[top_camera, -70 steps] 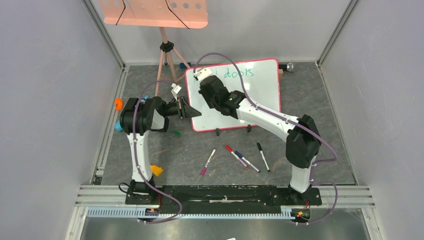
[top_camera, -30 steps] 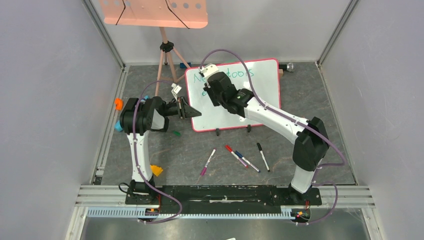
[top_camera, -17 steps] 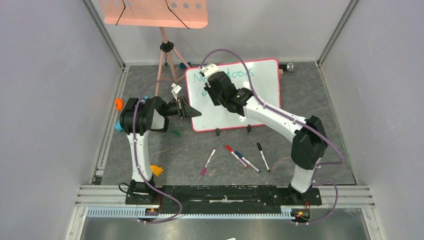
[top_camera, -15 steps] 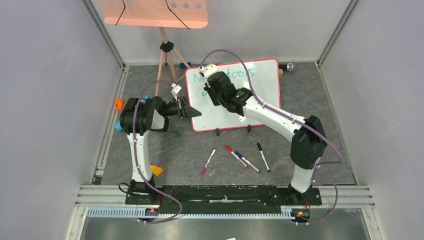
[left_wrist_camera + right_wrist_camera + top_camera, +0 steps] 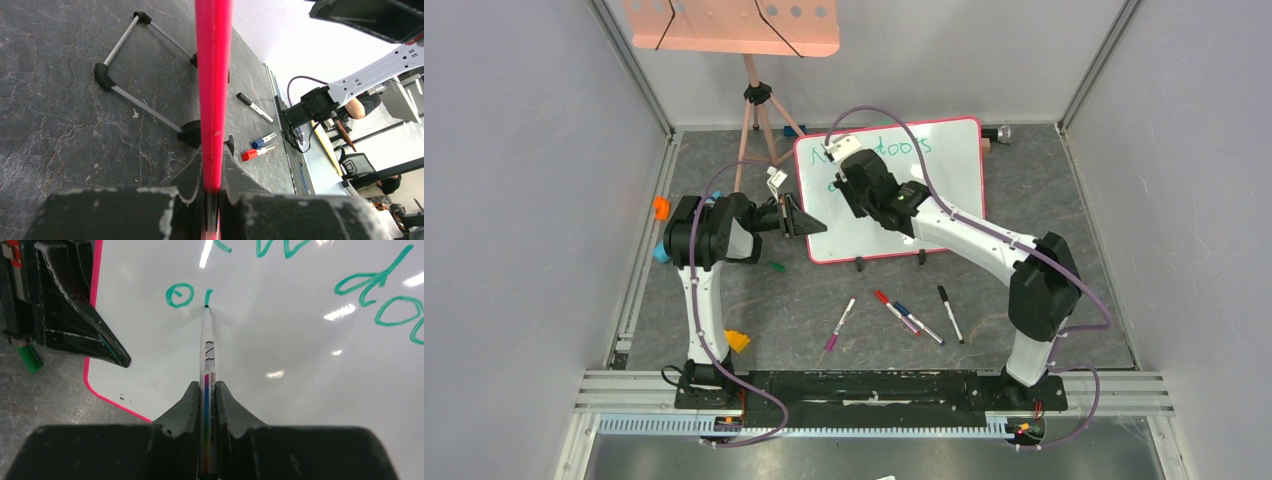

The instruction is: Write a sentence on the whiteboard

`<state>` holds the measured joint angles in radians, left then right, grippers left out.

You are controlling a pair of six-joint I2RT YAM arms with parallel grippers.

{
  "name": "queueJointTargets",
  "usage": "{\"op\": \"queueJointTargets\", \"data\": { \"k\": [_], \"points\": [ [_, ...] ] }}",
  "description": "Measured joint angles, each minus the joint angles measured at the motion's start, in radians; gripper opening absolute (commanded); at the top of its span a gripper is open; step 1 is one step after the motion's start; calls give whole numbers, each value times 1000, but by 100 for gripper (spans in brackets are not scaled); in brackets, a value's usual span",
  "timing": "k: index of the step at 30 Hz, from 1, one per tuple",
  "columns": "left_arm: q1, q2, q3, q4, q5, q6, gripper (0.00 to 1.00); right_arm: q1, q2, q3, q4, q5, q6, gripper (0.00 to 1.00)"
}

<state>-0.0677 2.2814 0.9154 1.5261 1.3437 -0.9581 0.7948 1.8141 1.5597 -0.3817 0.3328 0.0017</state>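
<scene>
The whiteboard (image 5: 944, 210) stands tilted at upper centre of the top view. The left gripper (image 5: 212, 192) is closed tight on its pink left edge, steadying it. The right gripper (image 5: 205, 390) is closed on a green marker (image 5: 206, 355) and holds nothing else. The marker tip touches the board at upper centre of the right wrist view, at the foot of a short stroke just right of an "o".

The sentence (image 5: 902, 146): line one runs across the top of the board. Line two has only the "o" and that one stroke.

Judged status: roughly half done. Remaining: the rest of line two, then lift-off.

Spare markers (image 5: 894, 312) lie below the board in the top view.
</scene>
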Motion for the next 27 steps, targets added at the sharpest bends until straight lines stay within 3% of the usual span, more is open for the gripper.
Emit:
{"op": "queueJointTargets", "data": {
  "k": [10, 19, 27],
  "points": [
    [0, 0, 0, 0, 0, 0, 2, 0, -66, -126, 10, -56, 1, 0],
    [0, 0, 0, 1, 1, 0, 2, 0, -66, -120, 0, -72, 1, 0],
    [0, 0, 0, 1, 1, 0, 2, -2, -66, -14, -24, -72, 1, 0]
  ]
}}
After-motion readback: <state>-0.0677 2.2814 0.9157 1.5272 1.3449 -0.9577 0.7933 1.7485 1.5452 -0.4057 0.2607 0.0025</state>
